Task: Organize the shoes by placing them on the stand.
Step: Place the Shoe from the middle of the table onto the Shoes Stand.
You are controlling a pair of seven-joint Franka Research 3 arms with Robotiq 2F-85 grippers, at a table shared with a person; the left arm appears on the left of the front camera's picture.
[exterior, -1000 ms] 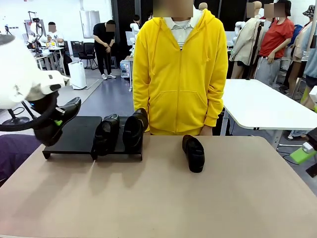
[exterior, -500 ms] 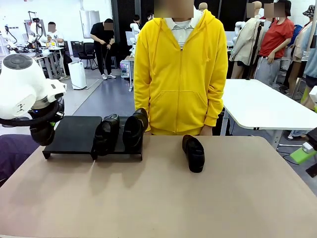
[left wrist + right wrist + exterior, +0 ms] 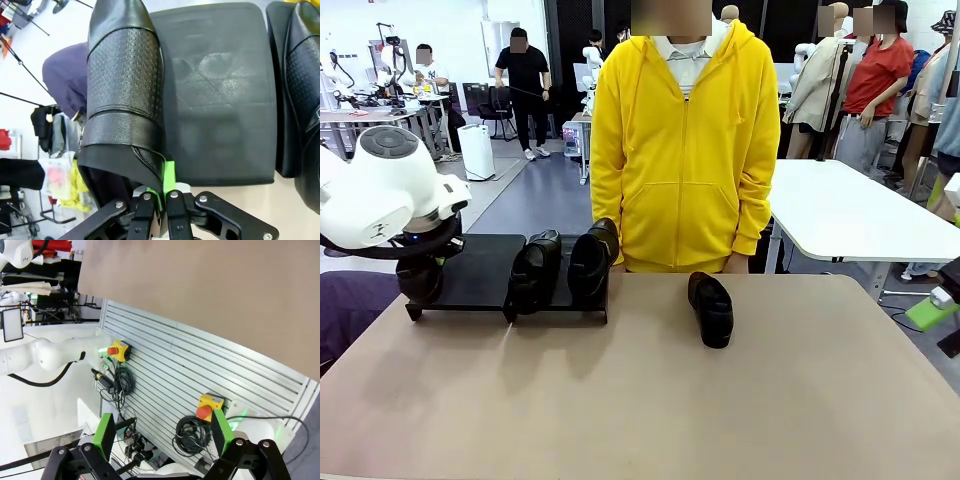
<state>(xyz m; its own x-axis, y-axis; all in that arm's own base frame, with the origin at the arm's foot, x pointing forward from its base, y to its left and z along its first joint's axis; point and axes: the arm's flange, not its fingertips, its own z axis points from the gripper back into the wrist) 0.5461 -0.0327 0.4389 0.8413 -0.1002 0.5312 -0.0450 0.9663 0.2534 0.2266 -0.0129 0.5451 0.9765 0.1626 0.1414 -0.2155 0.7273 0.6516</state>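
Observation:
My left gripper (image 3: 160, 194) is shut on the heel rim of a black textured shoe (image 3: 125, 85). The shoe hangs over the left edge of the stand's left panel (image 3: 220, 100). In the front view the left gripper (image 3: 420, 278) sits low at the stand (image 3: 485, 268), under the white wrist, which hides most of that shoe. Two black shoes (image 3: 535, 270) (image 3: 592, 262) rest side by side on the right panel. Another black shoe (image 3: 710, 308) lies on the table right of the stand. My right gripper (image 3: 162, 436) stands open off the table's right edge, holding nothing.
A person in a yellow hoodie (image 3: 685, 150) stands at the far side of the tan table (image 3: 640, 400), mostly to the right of the stand. The right wrist view looks along a slatted panel with emergency-stop buttons (image 3: 119, 351) below the table edge.
The left arm has swung right and down with its shoe, from raised and tilted at the left edge to low over the stand's left panel. The right arm has stayed still.

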